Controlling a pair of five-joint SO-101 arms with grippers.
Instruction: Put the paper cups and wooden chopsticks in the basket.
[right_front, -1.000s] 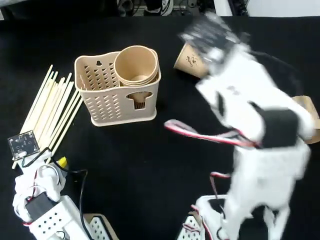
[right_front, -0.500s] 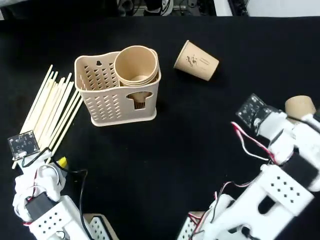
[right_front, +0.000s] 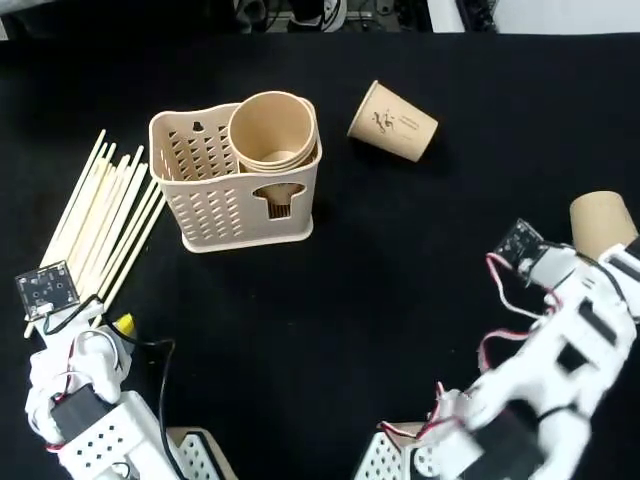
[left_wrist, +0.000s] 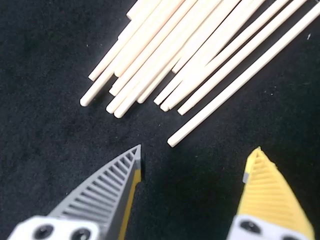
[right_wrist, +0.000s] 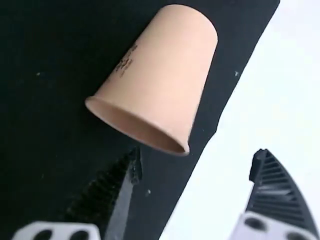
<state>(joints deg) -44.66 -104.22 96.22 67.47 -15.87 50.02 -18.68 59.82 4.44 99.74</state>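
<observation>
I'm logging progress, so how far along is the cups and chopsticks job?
Done: a stack of paper cups sits in the basket. In hand: nothing gripped; the right gripper is open beside a cup lying at the table edge, the left gripper open near the chopsticks. Left: that cup, another cup on its side beyond the basket, and all the chopsticks.

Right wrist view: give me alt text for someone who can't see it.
A tan paper cup rests on the black table close to its edge, wide rim nearest the camera. The right gripper is open just short of that rim, holding nothing; a pale surface lies beyond the table edge.
</observation>
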